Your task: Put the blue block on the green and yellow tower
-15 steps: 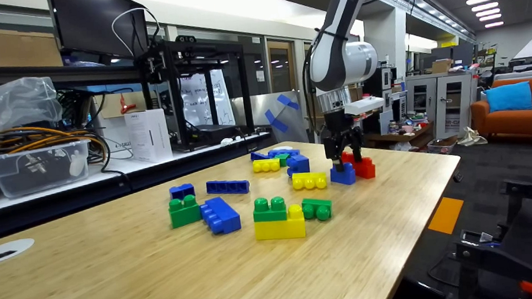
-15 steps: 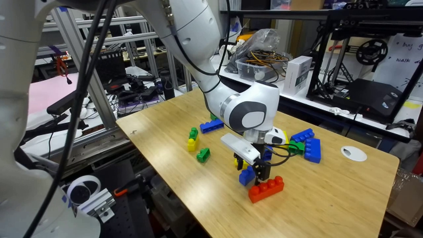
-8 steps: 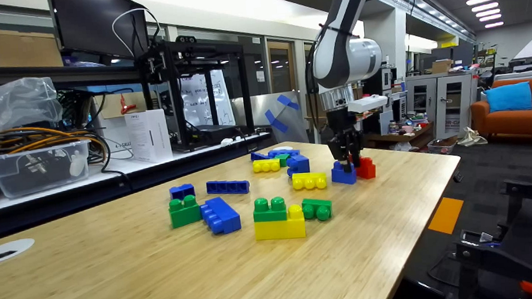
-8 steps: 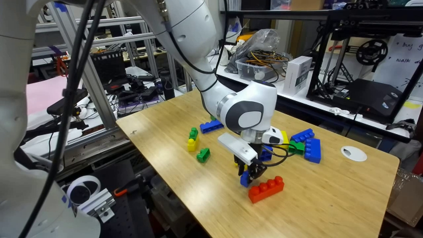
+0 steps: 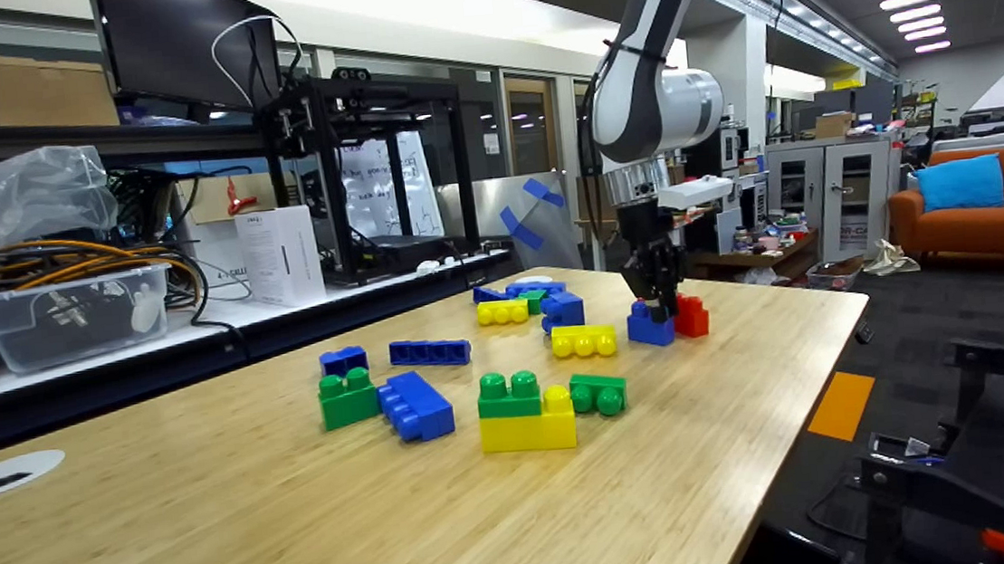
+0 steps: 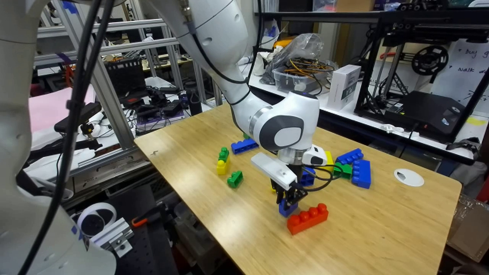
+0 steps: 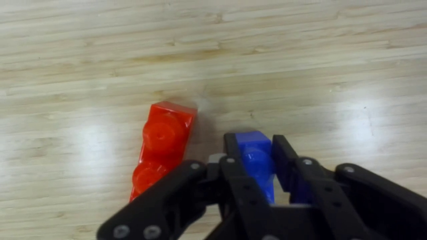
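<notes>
The blue block point(image 7: 258, 163) stands on the table between the two fingers of my gripper point(image 7: 254, 138). Its stud faces up toward the wrist camera, and the jaws are closed against its sides. In both exterior views the fingers reach down over the blue block point(image 5: 652, 330), partly hiding it. The green and yellow tower point(image 5: 528, 429) is upright nearer that camera: a green two-stud brick sits on part of a yellow base, leaving one yellow stud bare. From the opposite side, the tower point(image 6: 222, 163) shows toward the table's edge, well apart from my gripper.
A long red brick point(image 6: 308, 219) lies close beside the blue block. A small green brick point(image 5: 599, 393) on its side is just behind the tower, and a yellow brick point(image 5: 584, 341) lies between tower and gripper. Several blue bricks, a green brick point(image 5: 349, 400) among them, are scattered further off.
My gripper's fingers have shut from wide apart onto the blue block. The block has shifted and turned a little. The tower has not moved.
</notes>
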`<action>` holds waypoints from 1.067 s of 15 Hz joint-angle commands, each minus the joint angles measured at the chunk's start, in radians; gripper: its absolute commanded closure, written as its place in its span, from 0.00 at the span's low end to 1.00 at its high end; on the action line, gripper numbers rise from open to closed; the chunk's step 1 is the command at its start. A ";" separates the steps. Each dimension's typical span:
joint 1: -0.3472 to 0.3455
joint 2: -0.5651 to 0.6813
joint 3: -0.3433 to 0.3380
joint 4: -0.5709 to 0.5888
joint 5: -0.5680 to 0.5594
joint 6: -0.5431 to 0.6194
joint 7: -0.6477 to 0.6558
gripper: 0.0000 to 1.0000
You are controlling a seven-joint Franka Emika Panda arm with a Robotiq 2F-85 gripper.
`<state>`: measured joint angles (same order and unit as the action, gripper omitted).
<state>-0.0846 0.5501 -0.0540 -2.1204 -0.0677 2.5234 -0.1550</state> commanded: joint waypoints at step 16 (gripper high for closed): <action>0.160 -0.472 0.145 -0.108 0.036 -0.257 0.015 0.93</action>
<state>0.0600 0.0666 0.0794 -2.2570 -0.0161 2.3264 -0.1077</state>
